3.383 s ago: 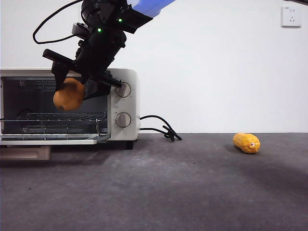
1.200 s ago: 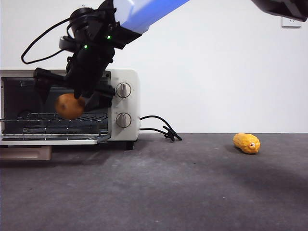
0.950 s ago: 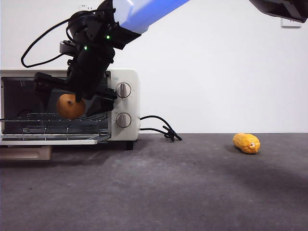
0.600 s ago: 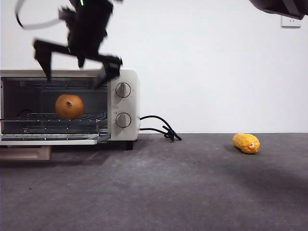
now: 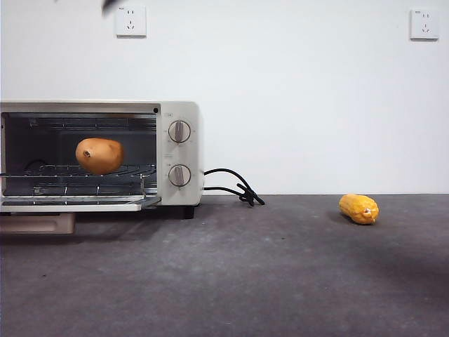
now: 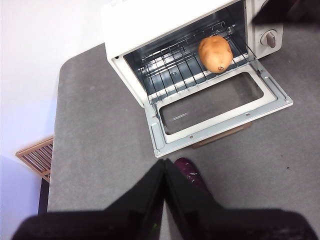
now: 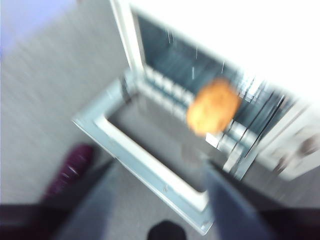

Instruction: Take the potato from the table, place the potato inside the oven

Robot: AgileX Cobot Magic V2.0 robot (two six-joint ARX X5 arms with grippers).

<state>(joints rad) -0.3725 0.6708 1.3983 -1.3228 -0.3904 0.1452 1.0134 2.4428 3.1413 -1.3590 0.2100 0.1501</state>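
Observation:
The orange-brown potato [image 5: 99, 155] lies on the wire rack inside the cream-white oven [image 5: 179, 116], whose door hangs open and flat. Nothing touches it. From the left wrist view, the potato [image 6: 215, 53] rests towards the knob side of the oven [image 6: 150, 15], and my left gripper [image 6: 164, 163] is shut and empty, high above the table [image 6: 95, 130] in front of the door. The right wrist view is blurred: my right gripper [image 7: 160, 165] is open and empty, above and in front of the door, the potato [image 7: 212, 107] beyond it. Only a black tip [image 5: 109, 5] shows at the front view's top edge.
A yellow corn cob piece [image 5: 359, 208] lies on the table [image 5: 245, 281] at the right. The oven's black cord [image 5: 231, 186] trails beside it. The oven's brown handle hangs under the open door. A dark purple object [image 6: 190, 172] lies near the door's front edge.
The gripper that held the potato inside the oven opened, let it go onto the rack, and rose out of the front view. The potato stays on the rack.

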